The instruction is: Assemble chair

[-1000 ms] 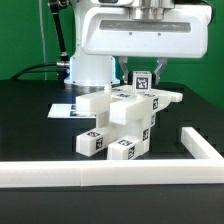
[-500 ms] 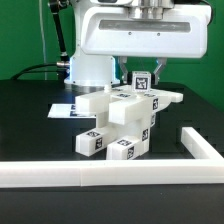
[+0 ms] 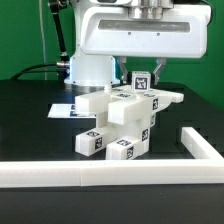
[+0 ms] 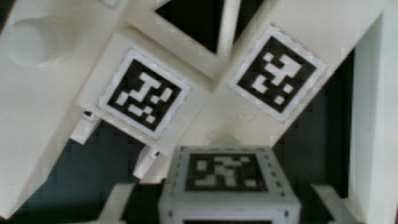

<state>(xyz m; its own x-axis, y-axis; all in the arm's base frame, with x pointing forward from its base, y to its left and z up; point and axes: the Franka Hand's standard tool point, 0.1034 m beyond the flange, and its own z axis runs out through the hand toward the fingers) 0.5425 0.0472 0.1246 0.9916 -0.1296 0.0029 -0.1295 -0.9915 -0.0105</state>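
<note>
The chair is a partly joined cluster of white blocky parts with black-and-white tags, in the middle of the black table. My gripper hangs straight over its top, shut on a small tagged block that stands upright on the cluster's upper edge. In the wrist view the same block sits between my two fingers, with my gripper centred on it. Beyond it lie two tilted tagged slabs of the chair. The block's lower end is hidden.
A long white L-shaped border rail runs along the front and turns back at the exterior view's right. The marker board lies flat behind the chair on the left. The arm's white base stands at the back.
</note>
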